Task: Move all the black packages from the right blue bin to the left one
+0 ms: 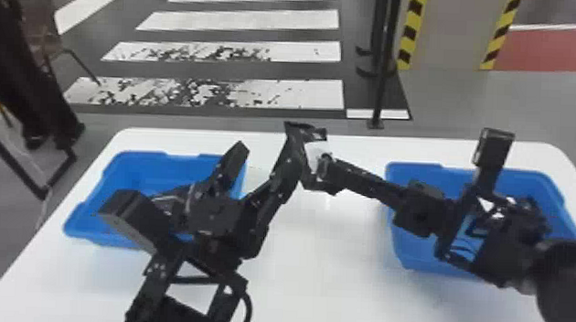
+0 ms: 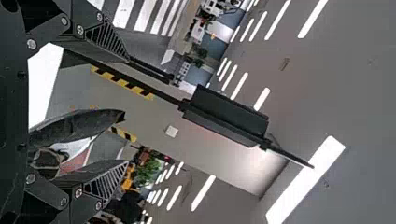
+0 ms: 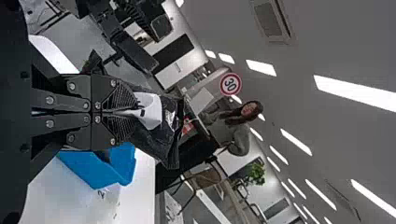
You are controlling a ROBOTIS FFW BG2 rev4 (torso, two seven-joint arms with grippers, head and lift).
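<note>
White crossing stripes (image 1: 283, 18) run over the grey floor beyond my smooth white table (image 1: 324, 274), where 2 open blue plastic bins sit well apart: the right bin (image 1: 405, 249) and the left bin (image 1: 81, 224). Between them, above the table, my black 2-fingered right gripper (image 3: 136, 112) is clamped on 1 crinkled black plastic package (image 3: 159, 142) with a white label (image 3: 150, 111). The package lies across those fingertips, spreading to either side and beyond them.

My matching left gripper (image 2: 126, 112) has its 2 fingers wide apart, and the package reaches into the gap, nearly edge-on to that wrist, with a space between it and each finger. So, of my 2 hands, the left is the nearer to the left bin and well placed to receive. I judge this a handover: the left fingers should close on the package's flat faces before the right ones let go. (Soft film could fold out of a shallow pinch, so I would want it deeper between the left pads.) After that, the left bin lies to the left of the package, a short carry away.
</note>
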